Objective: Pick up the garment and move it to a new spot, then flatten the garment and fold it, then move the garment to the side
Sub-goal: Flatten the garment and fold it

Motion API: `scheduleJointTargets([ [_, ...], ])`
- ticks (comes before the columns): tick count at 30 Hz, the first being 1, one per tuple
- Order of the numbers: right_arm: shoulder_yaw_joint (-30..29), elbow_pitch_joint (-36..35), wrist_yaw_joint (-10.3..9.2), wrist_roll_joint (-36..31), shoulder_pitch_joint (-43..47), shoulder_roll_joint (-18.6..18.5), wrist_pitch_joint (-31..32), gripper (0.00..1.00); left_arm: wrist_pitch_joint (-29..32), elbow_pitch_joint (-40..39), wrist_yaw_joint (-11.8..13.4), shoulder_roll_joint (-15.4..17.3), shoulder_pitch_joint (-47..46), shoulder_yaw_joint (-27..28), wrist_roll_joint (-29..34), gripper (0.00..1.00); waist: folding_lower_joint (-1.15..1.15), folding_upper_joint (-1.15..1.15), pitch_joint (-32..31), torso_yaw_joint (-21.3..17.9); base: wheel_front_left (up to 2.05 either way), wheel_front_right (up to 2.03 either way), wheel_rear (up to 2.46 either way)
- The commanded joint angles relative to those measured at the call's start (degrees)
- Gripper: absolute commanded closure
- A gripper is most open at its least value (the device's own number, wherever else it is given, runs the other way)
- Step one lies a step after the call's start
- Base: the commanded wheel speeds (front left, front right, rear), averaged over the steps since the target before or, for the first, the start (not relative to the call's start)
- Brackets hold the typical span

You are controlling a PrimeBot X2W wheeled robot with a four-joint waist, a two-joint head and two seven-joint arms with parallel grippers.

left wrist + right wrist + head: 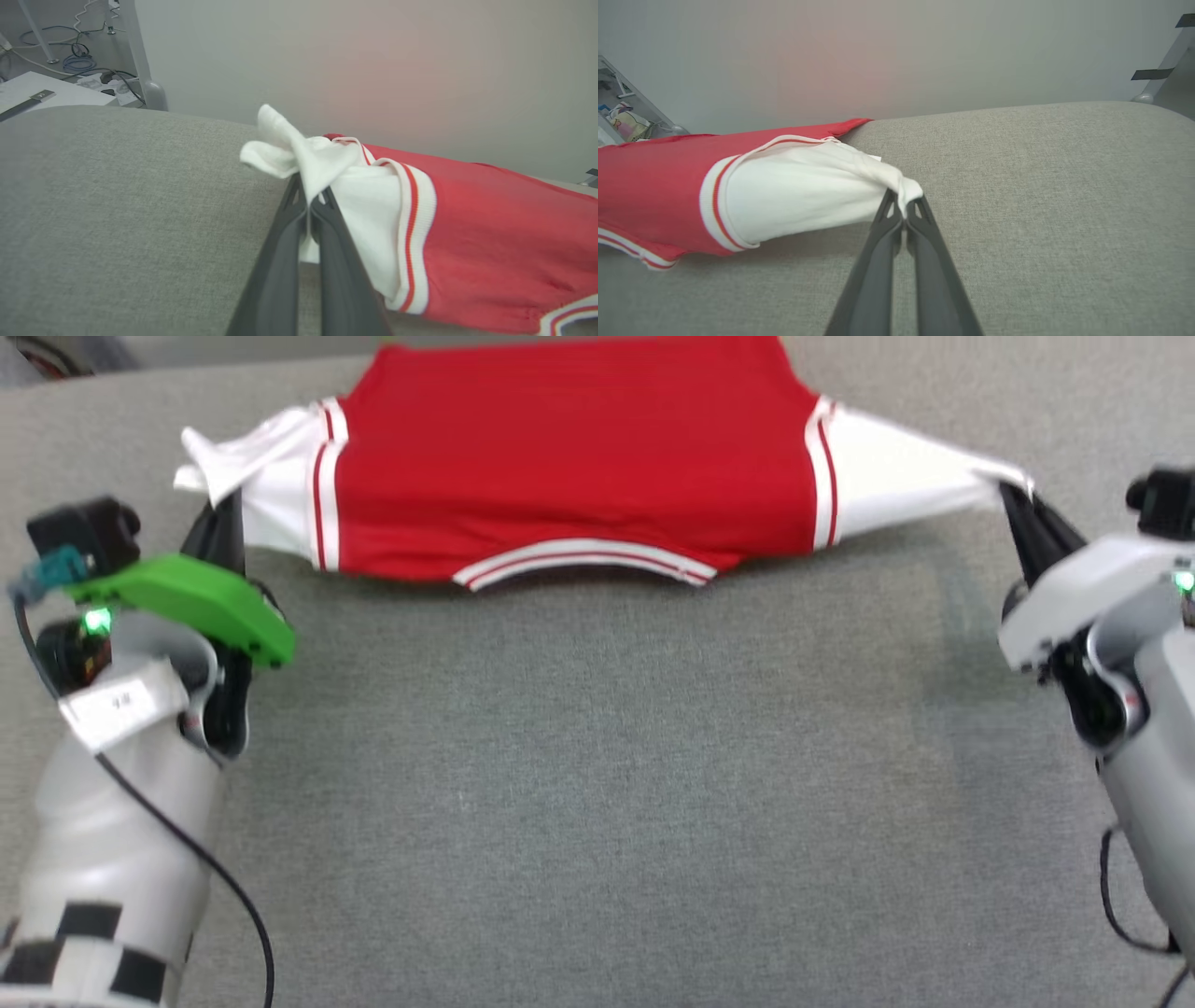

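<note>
The left gripper is pressed together on the bunched white sleeve at the robot's left of the garment. The right gripper pinches the tip of the other white sleeve, which is pulled to a point. The garment is stretched between them across the far part of the grey fabric-covered desk, its striped trim nearest the robot (a shadow lies under that edge). The left wrist view adds cables on the floor and a pale metal leg. The right wrist view adds a pale wall and a post with dark tape.
</note>
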Motion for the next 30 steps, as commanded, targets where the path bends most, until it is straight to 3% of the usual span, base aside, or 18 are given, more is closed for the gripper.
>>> scheduleJointTargets([
  [1, -0.7, -1.7, -0.10, 0.3, 2.9, -1.5, -0.4, 1.00, -0.4, -1.8, 1.2, 1.2, 3.8, 1.1, 0.6, 1.00, 0.01, 0.00, -5.6, 1.0, 0.00, 0.00, 0.00],
  [7, -6.3, -11.0, -0.10, -1.4, 17.0, -4.0, 2.3, 1.00, -0.3, -13.7, 5.8, 1.6, 18.4, 2.2, 0.9, 1.00, 0.01, 0.00, -10.0, 1.8, 0.00, 0.00, 0.00],
  [11, -12.4, -18.1, -0.10, -4.2, 28.1, -3.1, 5.8, 1.00, 1.4, -23.2, 10.2, 2.3, 29.4, 2.6, 0.3, 1.00, 0.01, 0.00, -12.0, 2.0, 0.00, 0.00, 0.00],
  [17, -23.7, -31.8, -0.10, -10.1, 45.5, 3.6, 13.4, 1.00, 5.8, -38.6, 17.9, 4.0, 46.4, 2.7, 0.0, 1.00, 0.01, 0.00, -13.9, 2.5, 0.00, 0.00, 0.00],
  [21, -29.0, -39.6, -0.10, -13.4, 55.2, 9.8, 18.6, 1.00, 8.1, -44.9, 21.4, 4.5, 55.1, 2.2, -0.2, 1.00, 0.01, 0.00, -14.6, 3.1, 0.00, 0.00, 0.00],
  [25, -31.0, -43.3, -0.10, -16.0, 60.9, 14.2, 21.8, 1.00, 8.9, -47.9, 23.1, 4.4, 59.8, 1.3, 0.1, 1.00, 0.01, 0.00, -14.8, 3.5, 0.00, 0.00, 0.00],
  [28, -31.0, -41.9, -0.10, -16.1, 62.3, 16.2, 22.6, 1.00, 8.4, -49.2, 23.2, 4.6, 60.1, -1.5, 2.9, 1.00, 0.01, 0.00, -14.6, 4.1, 0.00, 0.00, 0.00],
  [30, -30.4, -40.9, -0.10, -15.5, 61.5, 16.6, 22.3, 0.55, 8.1, -49.4, 22.9, 4.0, 59.1, -2.5, 3.7, 1.00, 0.01, 0.00, -14.4, 4.5, 0.00, 0.00, 0.00],
])
